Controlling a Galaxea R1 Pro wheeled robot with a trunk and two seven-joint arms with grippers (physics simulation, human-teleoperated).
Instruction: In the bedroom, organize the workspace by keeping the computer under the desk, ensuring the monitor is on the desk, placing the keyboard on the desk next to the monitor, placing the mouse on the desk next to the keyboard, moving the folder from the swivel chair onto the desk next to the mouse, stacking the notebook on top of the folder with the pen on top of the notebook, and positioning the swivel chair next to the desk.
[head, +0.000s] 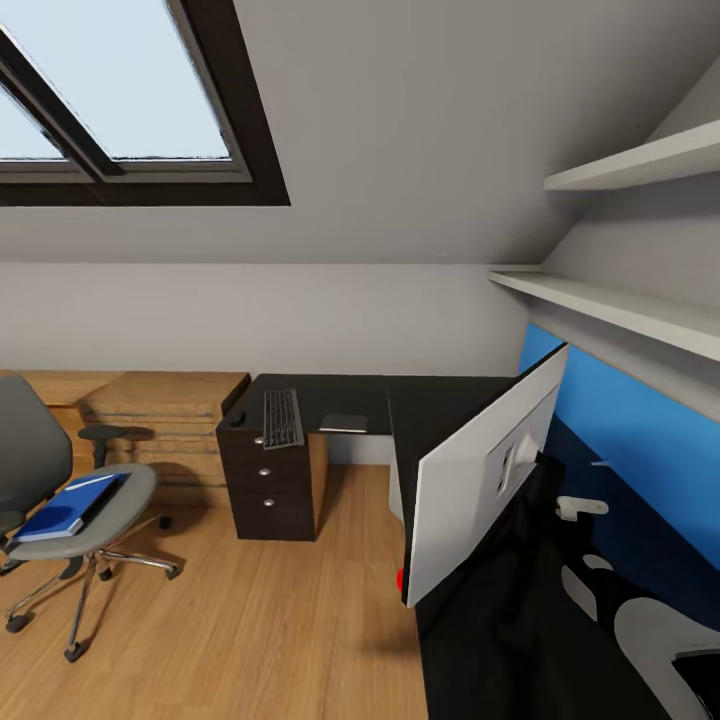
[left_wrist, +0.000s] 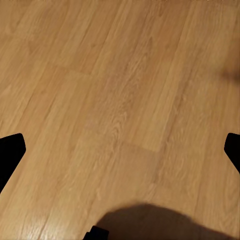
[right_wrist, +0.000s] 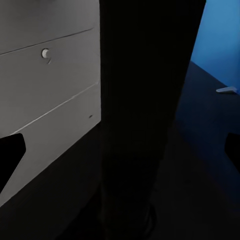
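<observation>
The grey swivel chair stands at the left, apart from the black desk. On its seat lie the blue folder, the dark notebook and the white pen. The keyboard and the small mouse rest on the desk above the drawers. The monitor stands on the near desk wing, its grey back toward me. My right gripper is open, with the monitor's black stand straight ahead between the fingers. My left gripper hangs open over bare wooden floor. The computer is out of view.
A flat grey pad lies on the desk right of the keyboard. A light wooden chest stands behind the chair. White shelves and a blue back panel run along the right wall. Open wooden floor spreads between chair and desk.
</observation>
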